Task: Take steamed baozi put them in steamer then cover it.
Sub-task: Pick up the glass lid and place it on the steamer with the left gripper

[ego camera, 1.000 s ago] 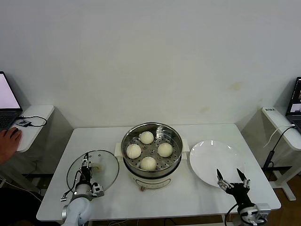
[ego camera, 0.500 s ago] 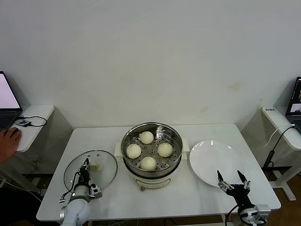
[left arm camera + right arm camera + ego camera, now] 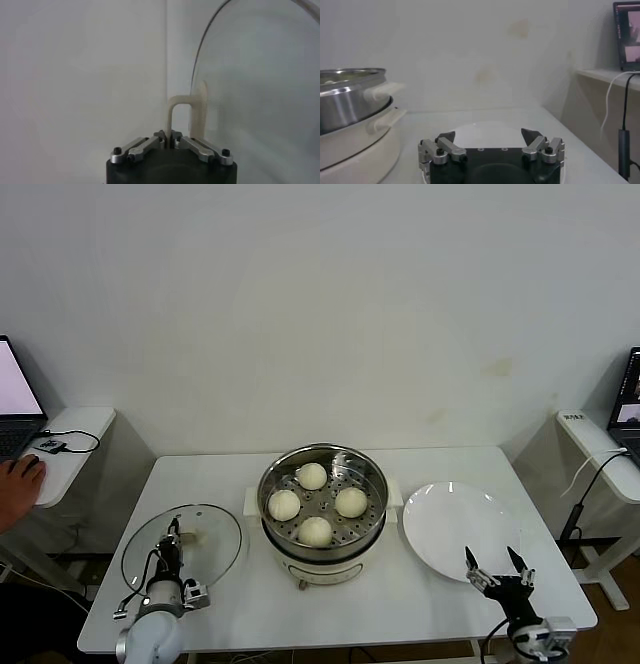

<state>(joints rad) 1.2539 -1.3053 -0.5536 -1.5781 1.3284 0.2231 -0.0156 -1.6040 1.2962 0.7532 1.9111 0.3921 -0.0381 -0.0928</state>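
Four cream-white baozi (image 3: 312, 476) lie on the perforated tray inside the steel steamer (image 3: 322, 454) at the table's middle. The glass cover (image 3: 205, 534) is left of the steamer, tilted. My left gripper (image 3: 170, 550) is shut on its cream-white handle (image 3: 180, 107); in the left wrist view the cover's glass (image 3: 260, 75) stands beyond the left gripper (image 3: 170, 141). My right gripper (image 3: 497, 569) is open and empty at the near edge of the white plate (image 3: 455, 524). The right wrist view shows the right gripper (image 3: 491, 135) open, with the steamer (image 3: 350, 95) off to one side.
The white plate bears nothing. A side table with a laptop and a person's hand (image 3: 20, 484) stands at the far left. Another side table with a laptop (image 3: 628, 404) and cables stands at the far right. The wall runs behind the table.
My left gripper has carried the cover a little to the left, away from the steamer. My right gripper has drawn back slightly toward the table's front edge.
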